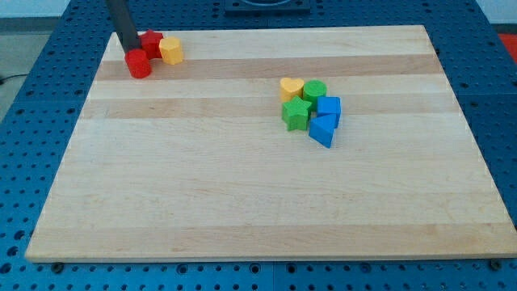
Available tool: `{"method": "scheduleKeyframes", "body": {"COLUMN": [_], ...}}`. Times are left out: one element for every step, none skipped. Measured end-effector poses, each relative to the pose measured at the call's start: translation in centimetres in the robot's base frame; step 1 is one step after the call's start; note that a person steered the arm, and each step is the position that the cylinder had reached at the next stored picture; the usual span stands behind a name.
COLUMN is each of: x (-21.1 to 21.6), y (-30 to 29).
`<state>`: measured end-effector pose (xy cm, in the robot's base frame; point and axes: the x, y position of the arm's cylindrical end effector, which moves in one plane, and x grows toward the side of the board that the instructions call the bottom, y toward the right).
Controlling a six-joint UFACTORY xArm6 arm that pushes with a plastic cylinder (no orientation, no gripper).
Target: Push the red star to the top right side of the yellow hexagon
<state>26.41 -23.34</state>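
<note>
Smooth pale wooden board (242,194)

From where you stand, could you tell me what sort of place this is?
Probably a robotics lab bench: a wooden board on a blue perforated table, small coloured blocks, and my tip beside the red star.

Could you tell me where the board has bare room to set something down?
The whole lower half, below the central cluster around the green star and blue blocks, is bare, as is the right side. It is crowded top left, where my tip touches the red blocks beside the yellow hexagon.
</note>
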Motion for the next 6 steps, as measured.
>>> {"method": "scheduleKeyframes", "body": {"x": [-2.8, -4.3, -6.0, -6.3, -7.1, -4.9], "y": [1.8, -6.7, -3.9, 3.4, 8.0, 6.2]}}
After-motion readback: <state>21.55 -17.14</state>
